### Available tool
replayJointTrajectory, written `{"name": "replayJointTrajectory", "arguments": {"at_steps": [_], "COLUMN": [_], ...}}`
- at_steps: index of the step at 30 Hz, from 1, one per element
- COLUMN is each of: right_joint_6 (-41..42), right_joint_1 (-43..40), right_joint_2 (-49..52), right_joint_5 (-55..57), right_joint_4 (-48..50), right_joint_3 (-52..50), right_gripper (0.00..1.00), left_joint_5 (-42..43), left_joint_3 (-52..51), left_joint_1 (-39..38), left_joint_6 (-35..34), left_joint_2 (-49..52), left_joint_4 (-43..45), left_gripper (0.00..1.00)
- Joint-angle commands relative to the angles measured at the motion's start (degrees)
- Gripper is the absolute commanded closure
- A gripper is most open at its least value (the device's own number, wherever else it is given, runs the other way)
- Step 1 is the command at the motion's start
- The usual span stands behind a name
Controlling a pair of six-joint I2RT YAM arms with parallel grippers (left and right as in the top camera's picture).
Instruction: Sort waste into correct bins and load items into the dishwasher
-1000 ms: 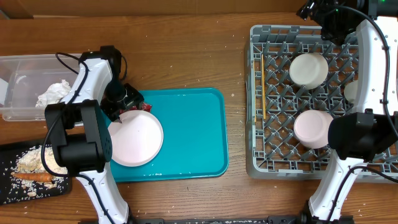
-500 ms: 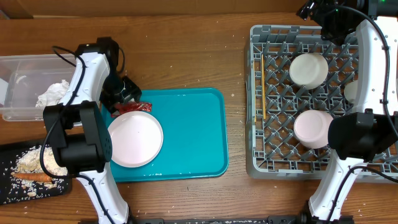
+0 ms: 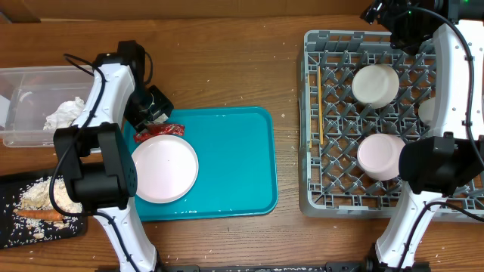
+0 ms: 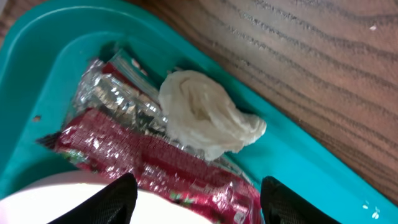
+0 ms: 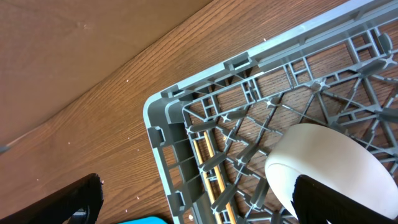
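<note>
In the teal tray's (image 3: 242, 151) far-left corner, the wrapper (image 4: 155, 162) lies just under the left fingers (image 3: 153, 106), which hang spread and pinch nothing. A tissue (image 4: 208, 121) sits on the wrapper, beyond the fingertips. The tray's rim hems the wrapper on two sides and the plate (image 3: 162, 168) crowds its near edge (open tray floor runs right of the plate). The right fingers (image 3: 378, 12), spread wide and empty, hover by the rack's (image 3: 310, 113) far edge. Counted: two tissues, with a second tissue (image 3: 64, 113) in the tub (image 3: 23, 83); one wrapper; one carrot (image 3: 45, 214) on the black tray (image 3: 15, 185); one plate; three bowls (image 3: 376, 83) and chopsticks (image 3: 321, 113) in the rack.
</note>
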Motion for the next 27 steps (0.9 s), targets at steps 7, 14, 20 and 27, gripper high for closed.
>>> {"name": "replayJointTrajectory", "arguments": {"at_steps": [7,14,20,27], "right_joint_6": [0.44,0.44,0.44,0.44], "right_joint_1": [-0.04,-0.04,-0.04,-0.04], "right_joint_2": [-2.16,-2.16,-2.16,-2.16], "right_joint_5": [-0.28,-0.28,-0.28,-0.28], "right_joint_4": [0.26,0.26,0.28,0.26], "right_joint_3": [1.14,1.14,1.14,1.14], "right_gripper": [0.0,0.0,0.0,0.0], "left_joint_5": [0.26,0.15,0.11,0.2], "left_joint_3": [-2.99,-4.09,-5.51,-5.25], "left_joint_1": [-0.57,-2.23,-2.73,-2.71], "left_joint_6": [-1.18,-1.2,-1.33,-1.14], "left_joint_2": [-1.38,-1.38,-1.38,-1.4], "left_joint_4": [1.33,1.57,2.1,1.29], "left_gripper": [0.39,0.42,0.56,0.96]}}
